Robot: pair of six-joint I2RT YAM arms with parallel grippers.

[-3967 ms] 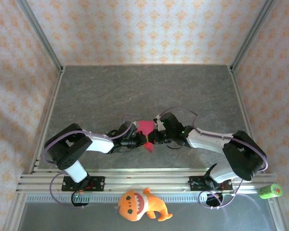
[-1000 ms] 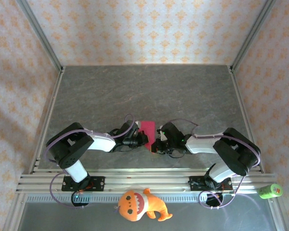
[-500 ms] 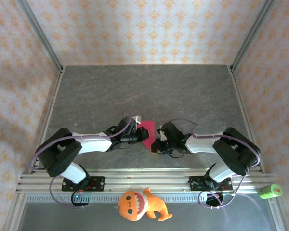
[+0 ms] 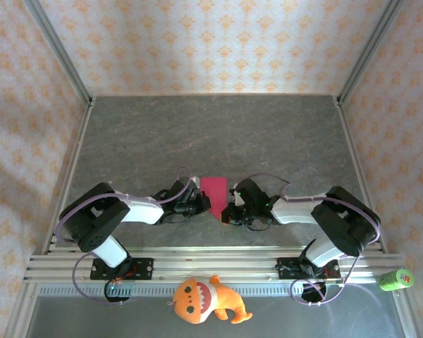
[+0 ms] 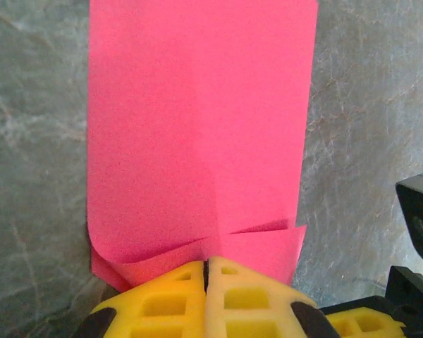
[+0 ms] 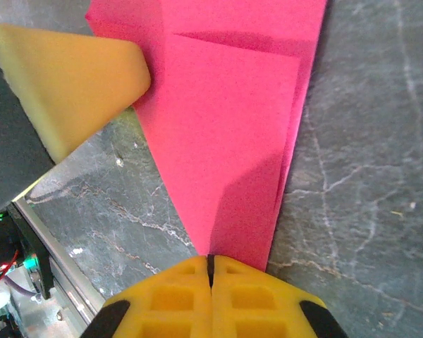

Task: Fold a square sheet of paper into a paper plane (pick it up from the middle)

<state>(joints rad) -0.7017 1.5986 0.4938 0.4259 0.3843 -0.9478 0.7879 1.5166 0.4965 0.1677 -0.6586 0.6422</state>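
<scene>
- The left claw is sitting clenched, its yellow tips pressed together at the near edge of the paper. I cannot tell whether a layer is being pinched between them or only pushed down.
- The right claw is likewise staying clenched, its tips meeting the pointed near corner of a slanted flap. No clear pinch is showing there either.
- The paper is lying flat on the table as a narrow rectangle running near to far. It is sitting between the two claws, around the middle of the table and toward its near side.
- Half a second ago the paper's left side was lifting and sitting skewed while the left claw was reaching farther in. Now that side is lying down again and the left claw is resting back at the near-left corner. The right claw is keeping to the same spot.
- This is suggesting that a flap has just been laid over and is being pressed, with the right claw acting as an anchor.
- Slanted folds are gathering at the near end, so a nose seems to be forming. The paper is still looking like a rectangle rather than a dart, so several folds are probably remaining.
- The orange toy is lying well apart, beyond the table's near edge.
</scene>
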